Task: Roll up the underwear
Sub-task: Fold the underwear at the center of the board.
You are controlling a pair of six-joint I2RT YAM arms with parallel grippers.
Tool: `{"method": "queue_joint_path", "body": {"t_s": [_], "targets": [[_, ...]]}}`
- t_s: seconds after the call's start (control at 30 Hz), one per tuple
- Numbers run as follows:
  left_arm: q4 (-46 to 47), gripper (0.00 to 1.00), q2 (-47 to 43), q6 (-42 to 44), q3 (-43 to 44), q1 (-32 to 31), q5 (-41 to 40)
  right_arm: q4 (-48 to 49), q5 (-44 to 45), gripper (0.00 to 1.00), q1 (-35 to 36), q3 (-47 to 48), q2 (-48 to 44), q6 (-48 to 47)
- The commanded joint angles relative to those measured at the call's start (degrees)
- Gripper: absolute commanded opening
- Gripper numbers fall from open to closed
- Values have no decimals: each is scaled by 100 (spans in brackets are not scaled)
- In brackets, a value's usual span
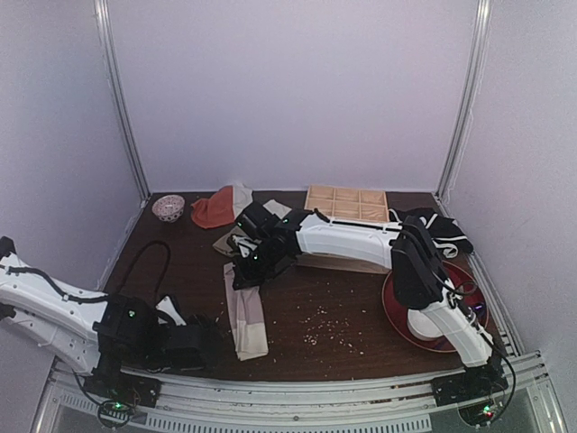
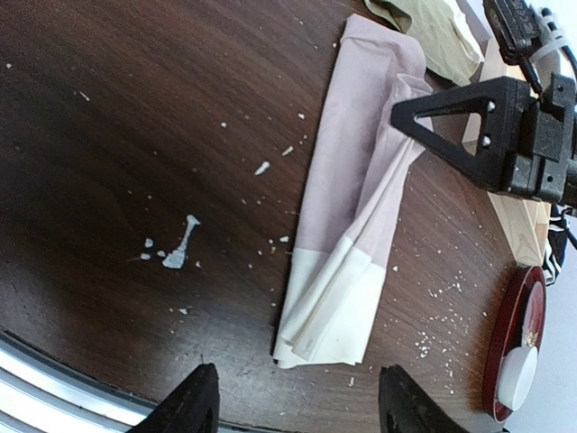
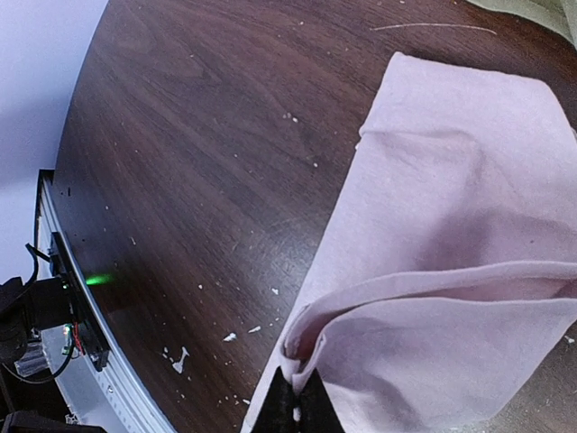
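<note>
Top view: underwear lies as a long folded strip on table, front-centre; right gripper at its far end, left gripper just beside its near end.
Left wrist: jaws spread, holding nothing; white waistband end just ahead of fingers.
Right wrist: jaws pressed together, pinching a pink fold edge.

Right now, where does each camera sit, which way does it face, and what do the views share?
Top external: above and behind the bases, looking down at the table; both arms show.
Left wrist: low near the front edge, looking across at the underwear; open left gripper frames the bottom.
Right wrist: close over the underwear, facing the table's left side; right gripper pinches a fold.
Shared: all three show the underwear.
</note>
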Motion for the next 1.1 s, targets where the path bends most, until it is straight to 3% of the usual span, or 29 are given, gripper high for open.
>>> {"method": "queue_joint_path", "body": {"t_s": [0.0, 0.23, 0.83, 1.07], "targets": [[-264, 62, -268, -340, -261, -33, -299, -182, -76, 1, 55, 211, 119, -92], [-286, 62, -682, -488, -536, -26, -424, -101, -148, 2, 93, 318, 282, -72], [-269, 62, -529, -517, -492, -68, -290, 647, -375, 5, 99, 293, 553, 333], [-274, 62, -535, -537, -502, -68, -274, 840, -452, 20, 92, 214, 516, 429]]}}
